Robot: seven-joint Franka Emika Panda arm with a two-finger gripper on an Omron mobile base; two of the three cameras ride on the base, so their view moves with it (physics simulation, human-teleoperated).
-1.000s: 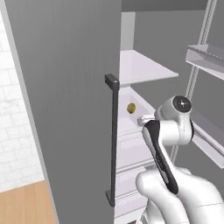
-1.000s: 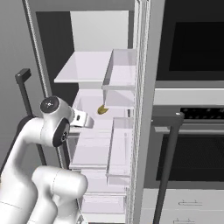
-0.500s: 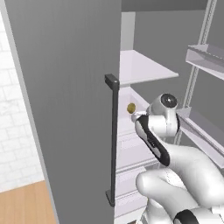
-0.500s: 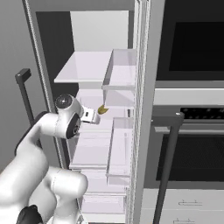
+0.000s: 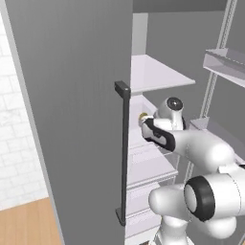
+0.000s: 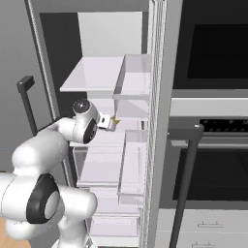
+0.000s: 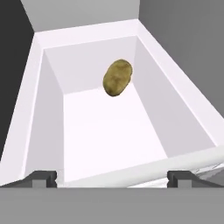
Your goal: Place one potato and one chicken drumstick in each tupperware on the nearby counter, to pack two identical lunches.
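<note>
reaching deeper into fridge [image 6: 97,72], fingers [image 7: 43,177] spread, potato [image 7: 117,77] ahead

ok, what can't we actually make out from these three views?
- Potato: plain in the hand view; in the left base view a speck behind the arm.
- Gripper: the hand view's bottom edge cuts it off below the tips.
- Fridge door: hides the left of the fridge in the left base view.

Matt, rough-skinned potato [image 7: 117,78] – smooth, glossy white plastic drawer [image 7: 52,109]
</note>
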